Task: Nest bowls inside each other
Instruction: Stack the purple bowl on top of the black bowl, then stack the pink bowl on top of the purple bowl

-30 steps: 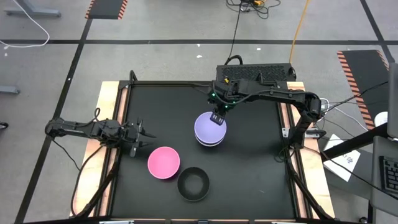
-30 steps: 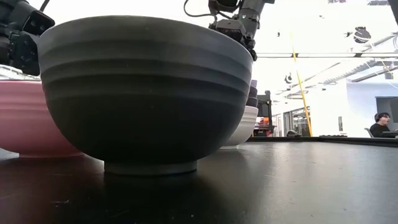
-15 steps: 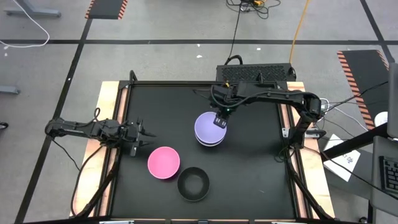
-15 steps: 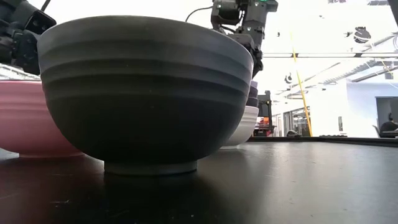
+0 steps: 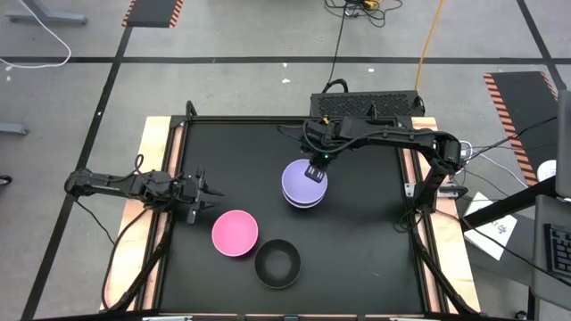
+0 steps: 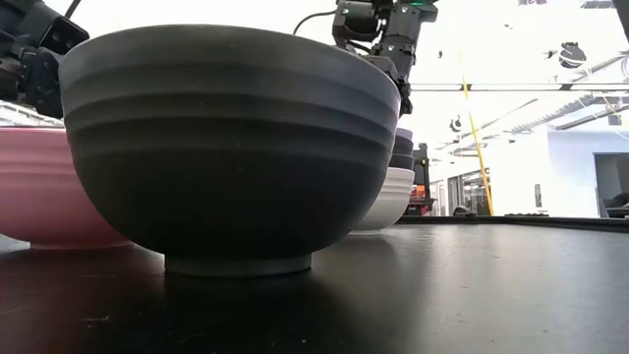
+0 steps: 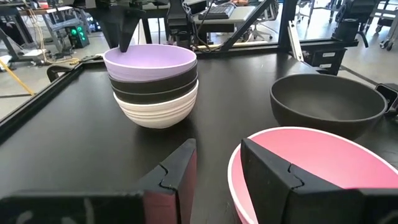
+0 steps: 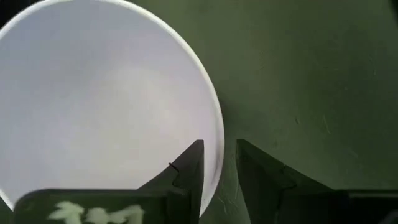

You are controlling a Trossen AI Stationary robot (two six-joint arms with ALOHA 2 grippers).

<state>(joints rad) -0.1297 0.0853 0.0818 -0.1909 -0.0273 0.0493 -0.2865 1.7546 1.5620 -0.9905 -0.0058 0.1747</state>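
The right gripper (image 5: 314, 171) sits at the far rim of the lavender bowl (image 5: 303, 183), its fingers (image 8: 186, 171) straddling that rim, one inside the bowl and one outside; the jaws stand narrowly apart around the thin wall, and whether they are pinching it or just letting it go cannot be told from these views. That rim-between-the-fingers relation is what the coming move turns on, I judge; a lift would take the bowl along if the pinch holds, and leave it seated if not. The right arm reaches in from the table's far right corner, wrist turned down so the fingers point almost straight at the table.

The lavender bowl tops a stack near the table's middle: under it a black bowl (image 7: 155, 87) (perhaps two, the banding is hard to separate), and a white bowl (image 7: 158, 111) at the bottom. Still loose are the pink bowl (image 5: 235, 233) and another black bowl (image 5: 277, 264), side by side nearer the front.

The left gripper (image 5: 203, 194) waits low at the left edge, jaws part open and holding nothing; it is the nearer one to the pink bowl, which lies just ahead of its fingers.
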